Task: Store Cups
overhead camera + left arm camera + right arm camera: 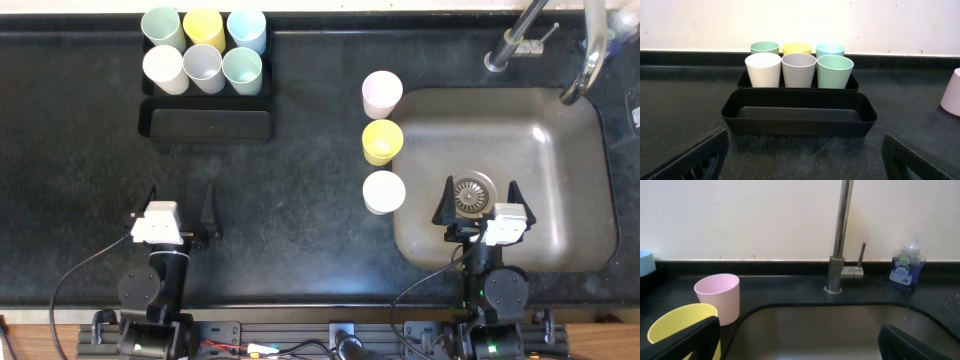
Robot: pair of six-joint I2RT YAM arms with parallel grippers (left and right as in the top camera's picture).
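Three loose cups stand in a column on the counter just left of the sink: a pink cup (381,93) (718,297) farthest back, a yellow cup (382,141) (682,330) in the middle, a white cup (383,191) nearest. A black tray (206,92) (855,83) at the back left holds several upright cups in two rows. In front of it lies an empty black tray (206,125) (799,117). My left gripper (181,212) (802,155) is open, well above the counter facing the empty tray. My right gripper (481,202) (799,340) is open over the sink, nothing between its fingers.
The steel sink (560,140) (840,330) takes up the right side, with a faucet (520,40) (840,235) behind it and a soap bottle (908,266) at the back right. Dark counter (300,230) lies bare between the trays and the loose cups.
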